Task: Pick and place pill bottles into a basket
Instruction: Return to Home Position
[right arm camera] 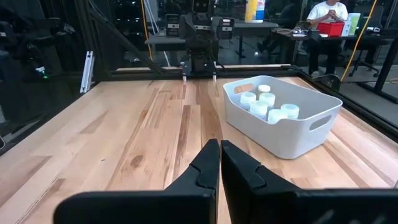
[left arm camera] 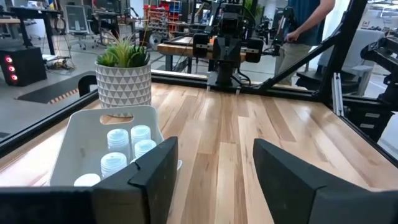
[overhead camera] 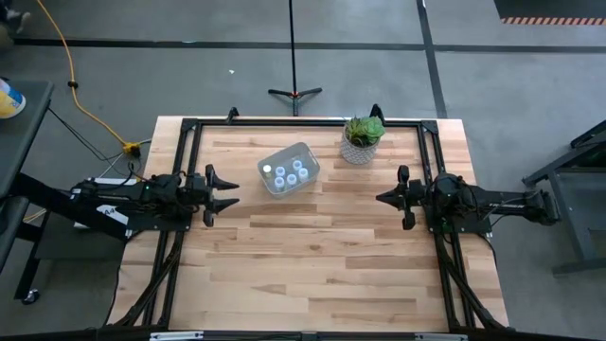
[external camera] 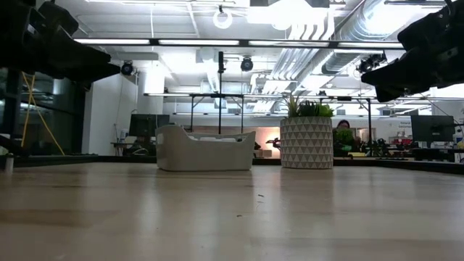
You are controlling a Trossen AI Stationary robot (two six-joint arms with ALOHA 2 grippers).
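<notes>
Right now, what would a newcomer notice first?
The light grey rectangular plastic basket at the table's far middle, holding white-capped translucent pill bottles, draws the eye, with a white patterned pot of green plant beside it. The left pincer, open, and right pincer, shut, hang at opposite sides.

From above, the pill bottles [overhead camera: 289, 171] are clear enough for us to count. From the right wrist we see mostly their caps; the basket [right arm camera: 273, 138] wall covers most of their bodies. In the low view that wall hides all but the tops of some caps, and the left arm [external camera: 51, 47] and the right arm [external camera: 424, 47] are cut off by the upper edge. From the left wrist, the left end effector [left arm camera: 213, 144] covers the basket's near corner and part of one bottle. A person [left arm camera: 308, 18] beyond the table [left arm camera: 249, 118] is cut off at the top.
</notes>
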